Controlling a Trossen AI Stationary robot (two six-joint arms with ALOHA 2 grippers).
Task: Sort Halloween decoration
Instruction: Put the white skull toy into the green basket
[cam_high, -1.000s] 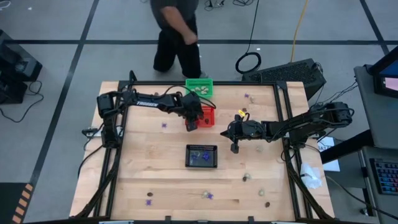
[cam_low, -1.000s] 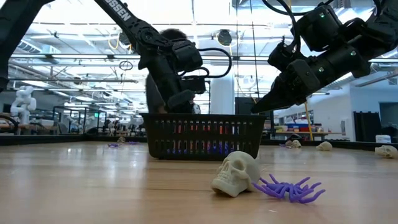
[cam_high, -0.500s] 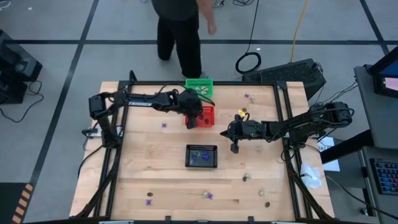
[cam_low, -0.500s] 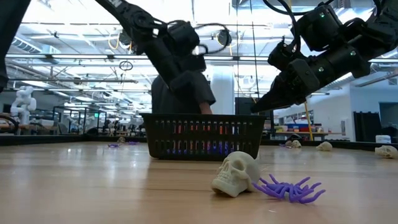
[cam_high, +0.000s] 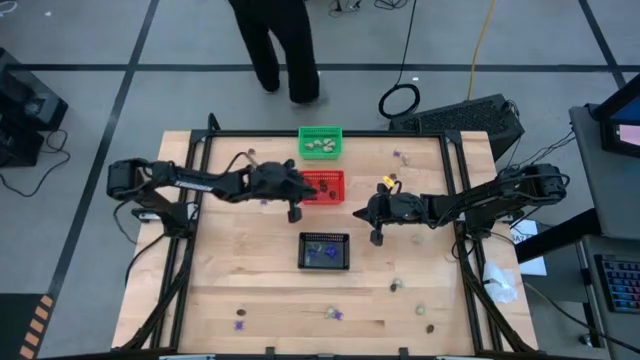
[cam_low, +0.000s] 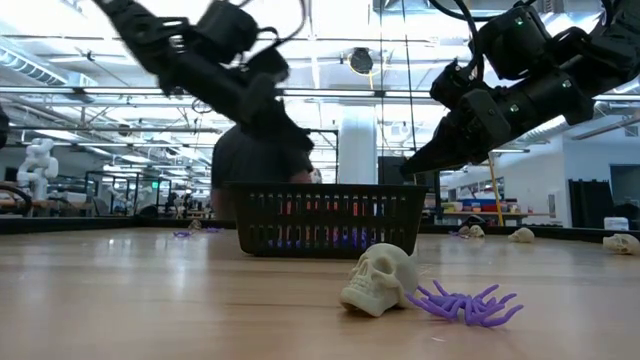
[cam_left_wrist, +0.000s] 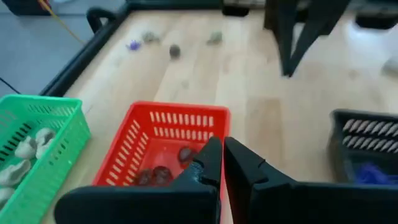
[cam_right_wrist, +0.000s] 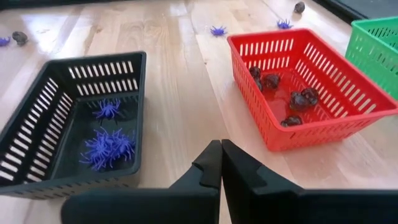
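Purple spiders lie in the black basket (cam_high: 325, 250) (cam_right_wrist: 74, 118). Dark brown trinkets sit in the red basket (cam_high: 323, 186) (cam_left_wrist: 163, 149), and pale cream skulls in the green basket (cam_high: 320, 142) (cam_left_wrist: 34, 152). More trinkets are scattered over the table, among them a cream skull (cam_low: 378, 280) and a purple spider (cam_low: 465, 303) near the front edge. My left gripper (cam_high: 294, 213) (cam_left_wrist: 222, 152) hovers shut above the red basket's left part. My right gripper (cam_high: 377, 238) (cam_right_wrist: 221, 152) hangs shut above bare wood to the right of the black basket. Both hold nothing that I can see.
Loose trinkets (cam_high: 264, 200) lie near the table's near edge (cam_high: 337, 314) (cam_high: 420, 309), by the far right (cam_high: 397, 154), and left of the red basket. A black frame rail (cam_high: 455, 200) borders the table. A person (cam_high: 275, 40) stands beyond the far edge.
My left arm has lifted at the red basket, its gripper rising in the low view and ending above the basket's left part. The person beyond the far edge has stepped farther away.
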